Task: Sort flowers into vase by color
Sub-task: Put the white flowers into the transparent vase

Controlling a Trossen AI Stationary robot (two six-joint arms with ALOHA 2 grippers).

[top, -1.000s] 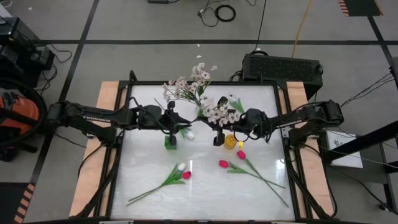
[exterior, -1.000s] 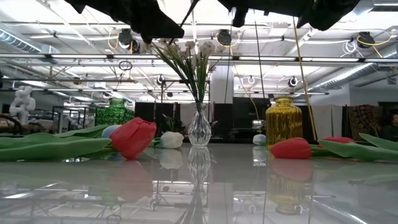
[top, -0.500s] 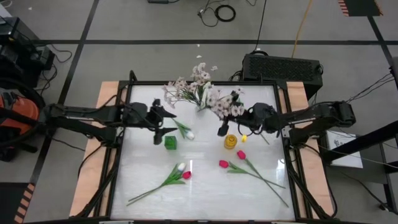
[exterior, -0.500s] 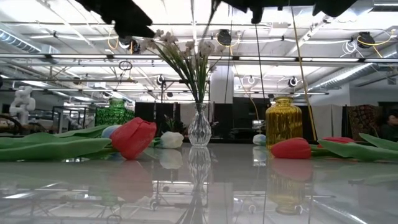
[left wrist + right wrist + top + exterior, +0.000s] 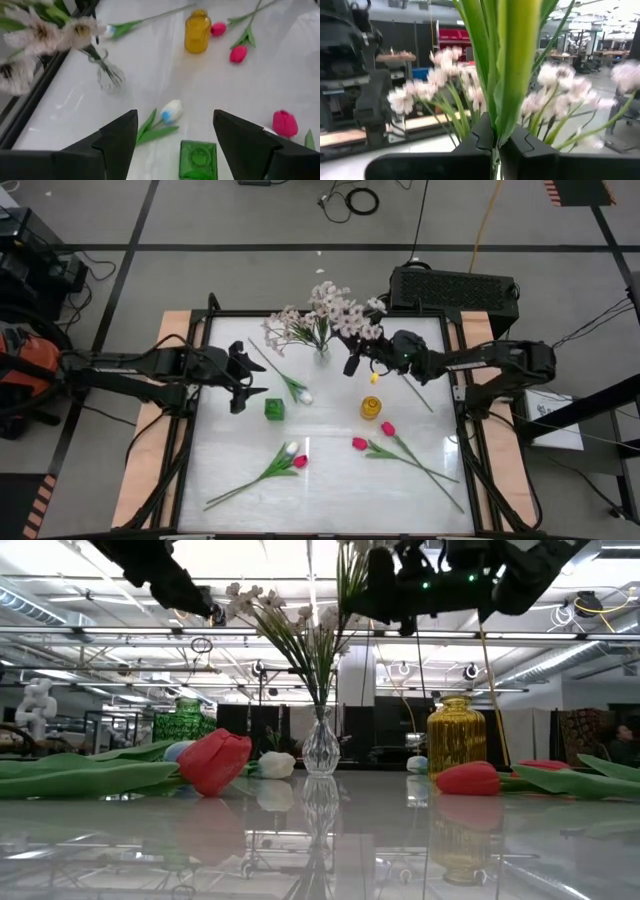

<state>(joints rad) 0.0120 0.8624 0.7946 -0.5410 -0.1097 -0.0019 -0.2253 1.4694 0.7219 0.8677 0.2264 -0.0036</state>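
The white table (image 5: 330, 480) carries three vases: a clear glass vase (image 5: 321, 352) at the far middle, a yellow vase (image 5: 371, 407) right of centre and a green vase (image 5: 274, 409) left of centre.

Since half a second ago the right arm has moved to the left and farther away; its right gripper (image 5: 352, 362) is now just right of the clear glass vase, clamped on the green stems of a spray of pale blossoms (image 5: 352, 320), which it holds above the vase that already has a similar spray (image 5: 290, 328) in it. The left arm has pulled back to the left; the left gripper (image 5: 243, 385) hangs with its fingers apart, holding nothing, left of the green vase.

A white tulip (image 5: 297, 390) lies beside the green vase. Three magenta tulips (image 5: 360, 443) and another white one (image 5: 291, 448) lie on the near half.

No writing can be read on anything
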